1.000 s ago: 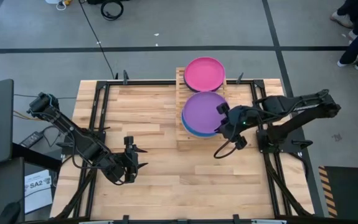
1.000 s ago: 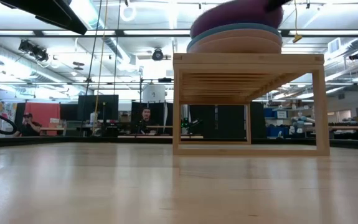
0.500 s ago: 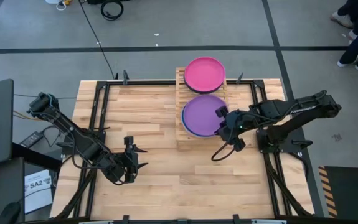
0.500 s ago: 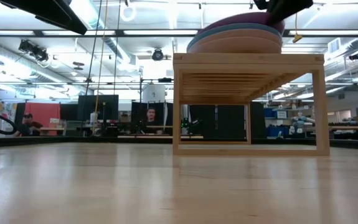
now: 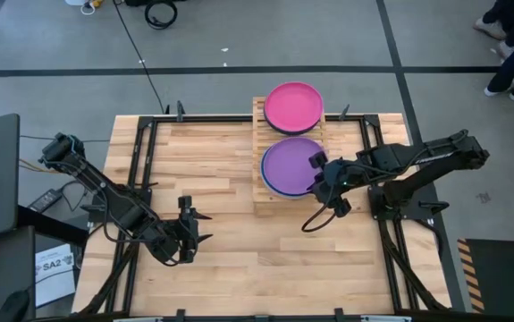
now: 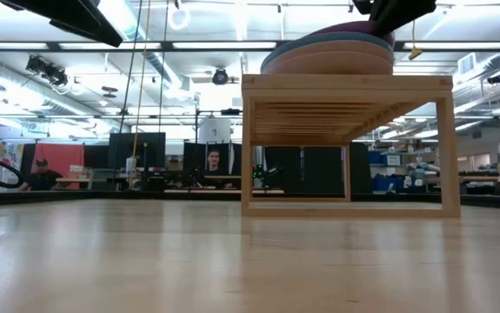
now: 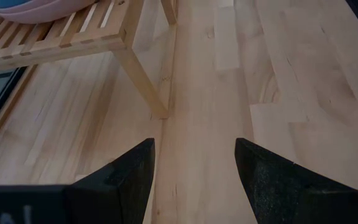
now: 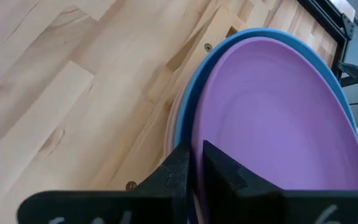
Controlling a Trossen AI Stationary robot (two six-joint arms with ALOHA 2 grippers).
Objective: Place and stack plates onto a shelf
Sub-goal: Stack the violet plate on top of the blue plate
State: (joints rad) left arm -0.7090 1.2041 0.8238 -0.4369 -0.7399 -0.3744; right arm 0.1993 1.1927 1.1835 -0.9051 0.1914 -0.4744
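A round, shallow purple plate (image 5: 292,165) with a matte finish tops a stack on the near end of the shelf (image 5: 261,192), a pale slatted wooden rack at the far middle of the plank-topped table (image 5: 212,179). Beneath it show the rim of a blue plate (image 8: 241,43) and, lower, a salmon pink plate (image 6: 328,61). A magenta plate (image 5: 293,105) lies on the shelf's far end, just beyond the stack.

The right claw (image 5: 318,170) sits at the stack's right edge, its dark fingers (image 8: 182,168) nearly together with a thin gap, straddling the purple plate's rim; whether they press on it cannot be told. From table height the shelf reads as a box frame on straight legs, slats running under the stacked rims.

The left claw (image 5: 191,229) waits near the table's front left, its blunt black fingers (image 7: 129,171) spread wide above bare, smooth wood, holding nothing.
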